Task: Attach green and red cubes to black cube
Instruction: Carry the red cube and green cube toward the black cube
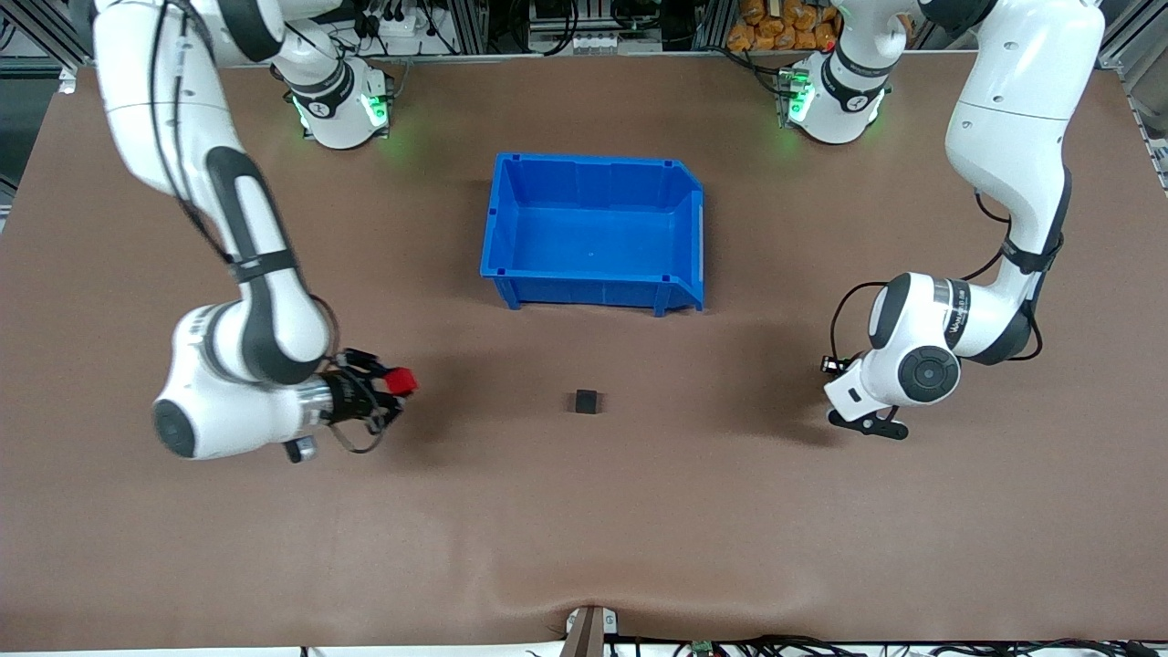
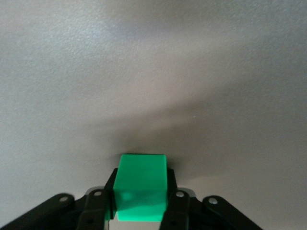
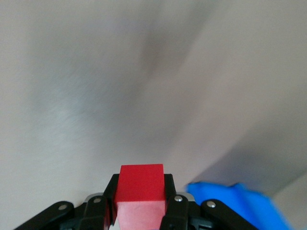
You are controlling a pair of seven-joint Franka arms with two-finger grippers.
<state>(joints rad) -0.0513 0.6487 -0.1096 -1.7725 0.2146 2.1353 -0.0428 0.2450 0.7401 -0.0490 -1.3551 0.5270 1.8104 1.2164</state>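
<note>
The black cube [image 1: 587, 401] sits alone on the brown table, nearer to the front camera than the blue bin. My right gripper [image 1: 391, 391] is shut on the red cube [image 1: 401, 380], over the table toward the right arm's end. In the right wrist view the red cube [image 3: 141, 190] fills the gap between the black fingers [image 3: 169, 188]. My left gripper [image 2: 142, 181] is closing on the green cube [image 2: 141, 184], on the bare table. In the front view the left arm's hand [image 1: 899, 374] hides the green cube; it stands toward the left arm's end.
An empty blue bin [image 1: 507, 219] stands mid-table, closer to the arm bases than the black cube. Its blurred blue edge [image 3: 235, 201] shows in the right wrist view. Brown table cover [image 1: 584, 529] stretches between both hands and the black cube.
</note>
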